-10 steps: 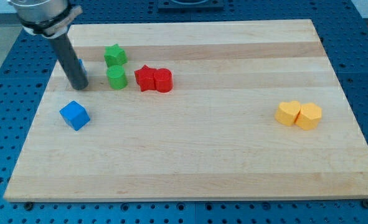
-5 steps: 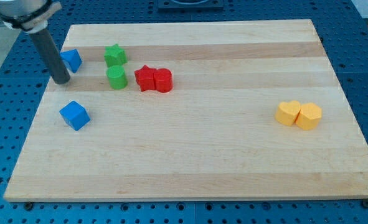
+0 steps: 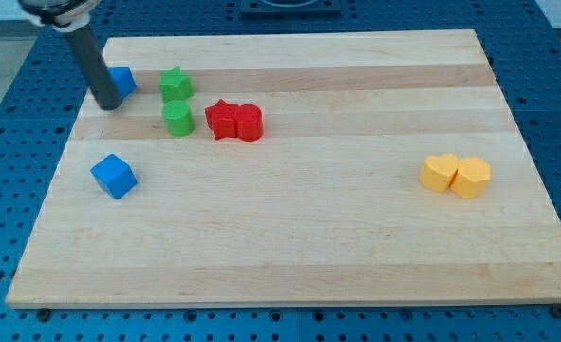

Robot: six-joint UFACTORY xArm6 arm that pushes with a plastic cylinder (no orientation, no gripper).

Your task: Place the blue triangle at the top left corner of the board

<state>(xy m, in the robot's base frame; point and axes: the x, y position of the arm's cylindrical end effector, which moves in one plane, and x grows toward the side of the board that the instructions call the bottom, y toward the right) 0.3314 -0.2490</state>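
The blue triangle [image 3: 123, 80] lies near the board's left edge, toward the view's top left, partly hidden behind my rod. My tip [image 3: 108, 104] rests on the wooden board [image 3: 308, 218] just below and left of the blue triangle, touching or almost touching it. The board's top left corner is a short way up and left of the triangle.
A green star [image 3: 175, 84] and a green cylinder [image 3: 177, 119] sit right of the triangle. A red star [image 3: 221, 120] and a red cylinder [image 3: 249, 123] touch each other. A blue cube [image 3: 114, 176] lies lower left. A yellow heart [image 3: 439, 173] and a yellow hexagon [image 3: 471, 178] are at right.
My tip swung left past the blue triangle, then came back up and right against it. The triangle has slid a little up and to the right. Other blocks have not moved.
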